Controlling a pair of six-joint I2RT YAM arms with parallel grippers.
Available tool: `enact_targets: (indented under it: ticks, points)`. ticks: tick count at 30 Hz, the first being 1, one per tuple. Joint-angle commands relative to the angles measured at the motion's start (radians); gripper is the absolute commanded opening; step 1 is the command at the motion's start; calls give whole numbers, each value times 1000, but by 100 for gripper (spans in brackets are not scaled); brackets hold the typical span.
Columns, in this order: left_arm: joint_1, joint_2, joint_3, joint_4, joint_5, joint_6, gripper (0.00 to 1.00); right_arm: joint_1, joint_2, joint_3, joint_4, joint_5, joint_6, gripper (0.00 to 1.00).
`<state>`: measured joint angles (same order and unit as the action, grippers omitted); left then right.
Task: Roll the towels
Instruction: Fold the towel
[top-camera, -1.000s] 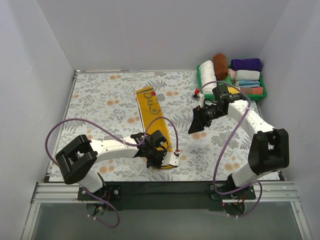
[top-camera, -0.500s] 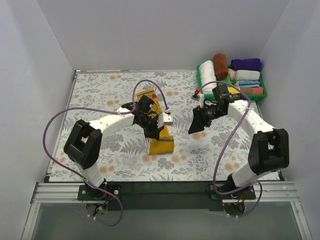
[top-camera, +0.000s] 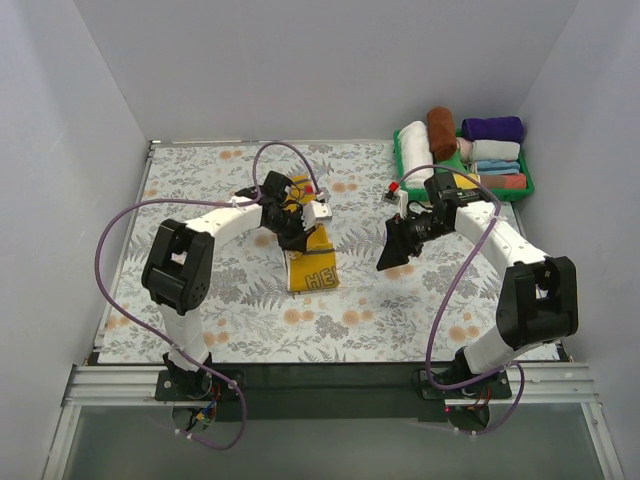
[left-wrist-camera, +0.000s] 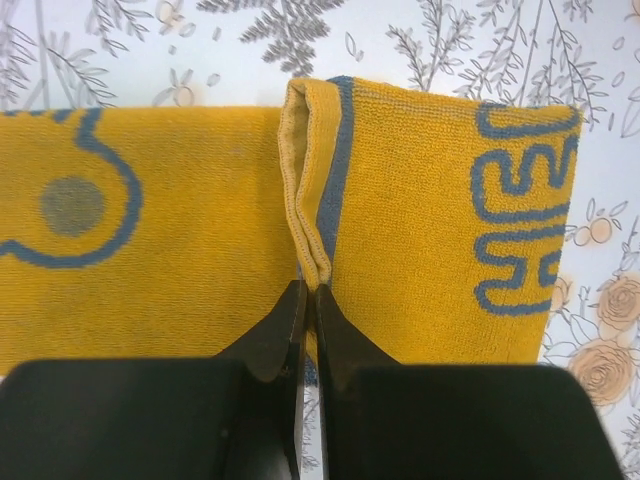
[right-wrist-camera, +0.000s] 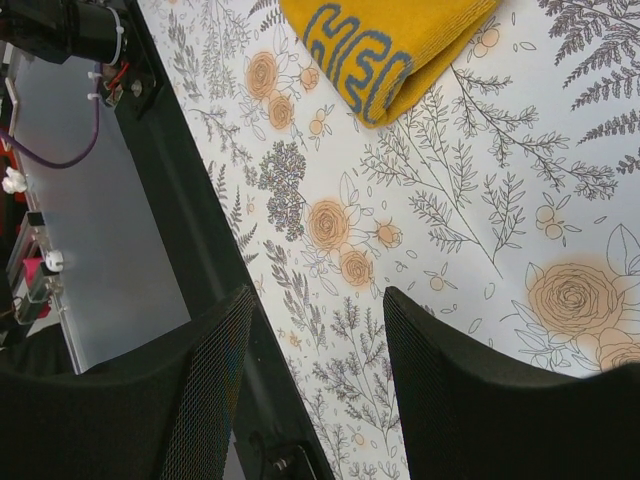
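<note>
The mustard-yellow towel with blue-grey markings lies at the middle of the table, its near end doubled back over itself. My left gripper is shut on that folded-over edge. In the left wrist view the fingertips pinch the blue-trimmed hem, with the yellow towel spread on both sides. My right gripper hangs open above the cloth to the right, holding nothing. Its wrist view shows the right gripper over flowered cloth, with the towel's fold at the top. The rust-brown towel lies rolled in the tray.
A green tray at the back right holds rolled white, purple, blue and orange cloths. White walls close in the back and both sides. A black rail with the arm bases runs along the near edge.
My left gripper has carried the yellow towel's near end from the table's front towards the back, folding the towel over itself. The right arm has not moved.
</note>
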<state>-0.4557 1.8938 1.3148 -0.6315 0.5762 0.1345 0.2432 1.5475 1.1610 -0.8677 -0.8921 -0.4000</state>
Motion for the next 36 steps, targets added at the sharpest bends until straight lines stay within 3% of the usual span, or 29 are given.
enact_targets:
  ticks: [1,36]
  points:
    - [17,4,44,38,-13,17,0,-4,8,-11,-11,-28,-19,53]
    - [84,21,72,162,-85,19,0,-4,34,-40,-10,-56,-30,54]
